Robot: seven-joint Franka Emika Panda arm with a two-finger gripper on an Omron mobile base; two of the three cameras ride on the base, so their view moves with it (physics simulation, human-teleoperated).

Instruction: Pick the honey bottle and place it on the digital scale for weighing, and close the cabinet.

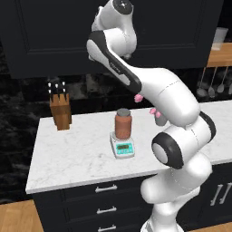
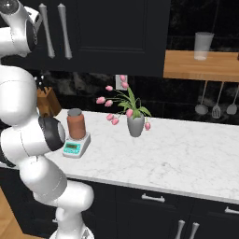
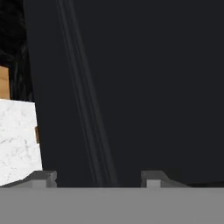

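Honey bottle is sitting upright on the digital scale, roughly mid-counter, with the knife block off to its left and a vase of pink tulips to its right. Up above, the cabinet doors look shut from both base views. The arm reaches up toward it, and the hand view has the fingers spread wide with nothing between them, right up close to a dark panelled door.
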